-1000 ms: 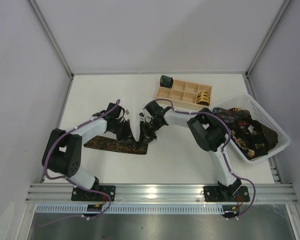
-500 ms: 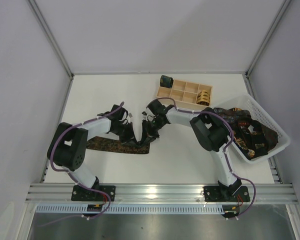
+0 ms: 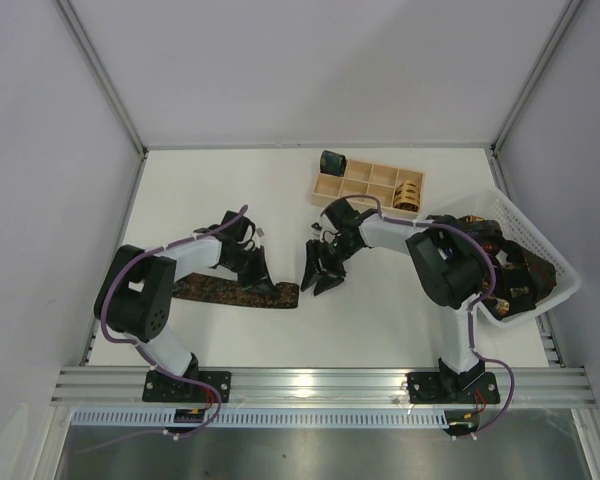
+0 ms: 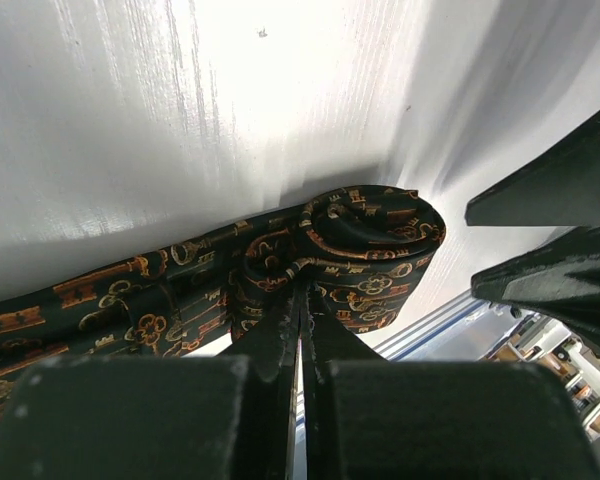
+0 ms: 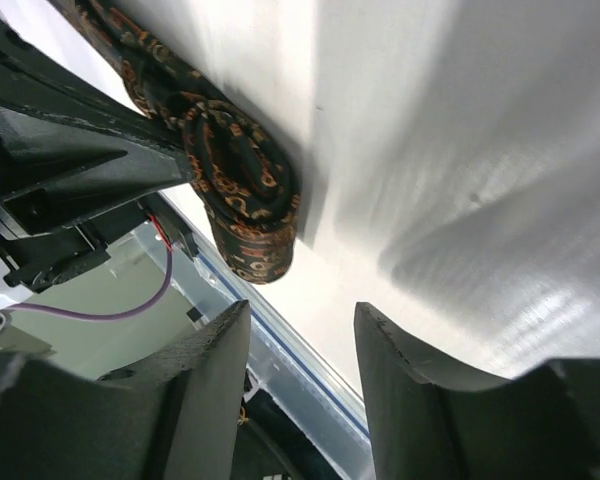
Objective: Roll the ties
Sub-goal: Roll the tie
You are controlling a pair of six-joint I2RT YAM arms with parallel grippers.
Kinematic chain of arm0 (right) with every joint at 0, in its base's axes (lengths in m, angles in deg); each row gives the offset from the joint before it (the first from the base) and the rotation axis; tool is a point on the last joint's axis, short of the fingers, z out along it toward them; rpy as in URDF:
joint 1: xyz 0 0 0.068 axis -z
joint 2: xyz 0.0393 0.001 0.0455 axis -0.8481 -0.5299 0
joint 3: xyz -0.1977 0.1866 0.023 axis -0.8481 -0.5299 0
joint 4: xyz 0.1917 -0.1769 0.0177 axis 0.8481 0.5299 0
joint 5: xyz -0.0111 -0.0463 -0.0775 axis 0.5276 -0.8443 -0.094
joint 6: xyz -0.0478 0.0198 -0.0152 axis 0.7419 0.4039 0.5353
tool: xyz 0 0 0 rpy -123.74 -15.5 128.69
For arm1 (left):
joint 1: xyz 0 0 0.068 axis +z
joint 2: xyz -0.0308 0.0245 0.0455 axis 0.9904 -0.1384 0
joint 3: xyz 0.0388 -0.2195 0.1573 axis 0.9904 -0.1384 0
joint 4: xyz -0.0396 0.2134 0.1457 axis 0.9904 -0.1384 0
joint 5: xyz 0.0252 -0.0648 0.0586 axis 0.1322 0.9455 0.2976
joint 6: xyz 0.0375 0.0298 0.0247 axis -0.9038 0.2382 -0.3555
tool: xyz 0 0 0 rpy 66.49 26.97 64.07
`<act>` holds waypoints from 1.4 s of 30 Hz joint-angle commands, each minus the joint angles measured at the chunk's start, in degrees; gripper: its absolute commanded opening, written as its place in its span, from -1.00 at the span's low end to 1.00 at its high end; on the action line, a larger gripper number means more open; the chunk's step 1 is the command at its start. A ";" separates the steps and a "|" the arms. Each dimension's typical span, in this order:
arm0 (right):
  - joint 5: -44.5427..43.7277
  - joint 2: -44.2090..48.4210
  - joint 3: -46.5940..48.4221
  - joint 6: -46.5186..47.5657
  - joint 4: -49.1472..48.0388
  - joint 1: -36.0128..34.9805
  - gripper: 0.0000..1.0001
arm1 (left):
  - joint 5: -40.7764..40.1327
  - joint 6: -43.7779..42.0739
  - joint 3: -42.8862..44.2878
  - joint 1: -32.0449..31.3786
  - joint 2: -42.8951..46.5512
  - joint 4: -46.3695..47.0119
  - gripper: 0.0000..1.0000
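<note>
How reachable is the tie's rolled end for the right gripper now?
Probably reachable, yes: the right gripper is open beside the rolled end, bare table between; the left gripper pinches it.

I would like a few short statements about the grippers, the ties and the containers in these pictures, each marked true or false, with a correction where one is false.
1. The left gripper is shut on the tie lying on the table. True.
2. The right gripper grips that same tie. False: it is open, apart from the tie, and holds nothing.
3. The white basket is empty. False: several ties lie in it.
4. A tan-gold rolled tie sits at the right end of the wooden tray. True.
</note>
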 commanded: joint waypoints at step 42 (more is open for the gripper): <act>-8.23 -18.48 31.57 2.58 5.28 -2.85 -0.48 | -4.21 -1.52 5.81 0.39 8.49 -7.48 -0.61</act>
